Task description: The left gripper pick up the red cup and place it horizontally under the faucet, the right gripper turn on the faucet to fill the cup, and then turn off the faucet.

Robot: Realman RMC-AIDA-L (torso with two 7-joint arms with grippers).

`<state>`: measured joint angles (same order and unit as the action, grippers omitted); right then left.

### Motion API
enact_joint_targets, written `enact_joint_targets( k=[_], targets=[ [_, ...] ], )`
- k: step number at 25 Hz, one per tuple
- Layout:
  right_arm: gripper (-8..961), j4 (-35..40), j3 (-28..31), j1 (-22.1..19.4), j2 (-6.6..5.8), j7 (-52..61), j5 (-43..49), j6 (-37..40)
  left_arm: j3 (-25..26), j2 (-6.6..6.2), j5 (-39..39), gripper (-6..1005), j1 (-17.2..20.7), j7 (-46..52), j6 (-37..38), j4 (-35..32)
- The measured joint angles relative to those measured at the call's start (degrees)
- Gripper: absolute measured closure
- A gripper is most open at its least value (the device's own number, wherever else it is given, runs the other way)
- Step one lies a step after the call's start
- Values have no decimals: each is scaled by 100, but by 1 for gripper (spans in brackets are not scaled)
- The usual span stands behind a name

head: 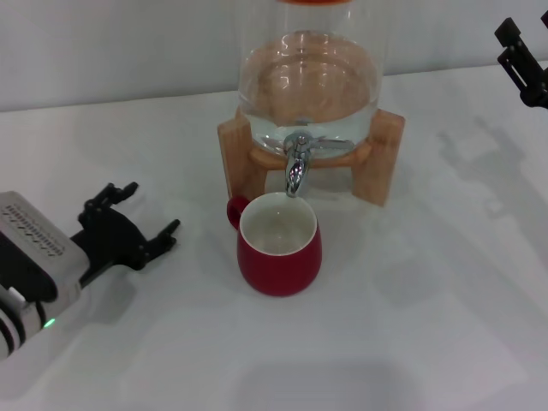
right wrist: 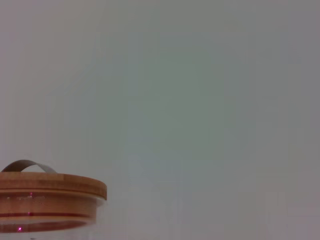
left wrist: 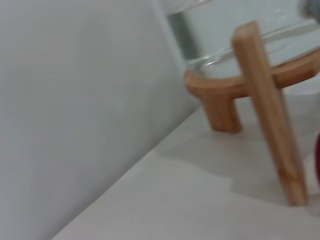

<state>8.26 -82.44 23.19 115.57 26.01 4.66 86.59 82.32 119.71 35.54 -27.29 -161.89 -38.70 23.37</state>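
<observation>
Lying flat beneath everything, a white table (head: 411, 325); rising behind, a pale wall (head: 128, 43); showing in the right wrist view, a wooden lid (right wrist: 47, 192) bearing a grey metal handle (right wrist: 27, 165).

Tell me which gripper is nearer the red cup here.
Left. The left gripper sits open on the table just left of the red cup, not touching it. The right gripper hangs far off, up at the right edge.

Left gripper (head: 137, 221) splayed; right gripper (head: 522, 60) perhaps raised
</observation>
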Motion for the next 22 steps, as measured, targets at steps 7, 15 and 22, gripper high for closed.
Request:
enact_joint_targets(
  k=[7, 15, 22],
  targets=[
    [235, 0, 0, -5, 0, 0, 0, -10, 623, -30, 55, 164, 57, -9, -24, -8],
    [235, -1, 0, -16, 0, 0, 0, -12, 1695, -34, -10, 163, 188, -8, -639, 5],
    [234, -3, 3, -27, 0, 0, 0, -20, 2262, -24, -745, 162, 345, 0, -1641, -130]
  ],
)
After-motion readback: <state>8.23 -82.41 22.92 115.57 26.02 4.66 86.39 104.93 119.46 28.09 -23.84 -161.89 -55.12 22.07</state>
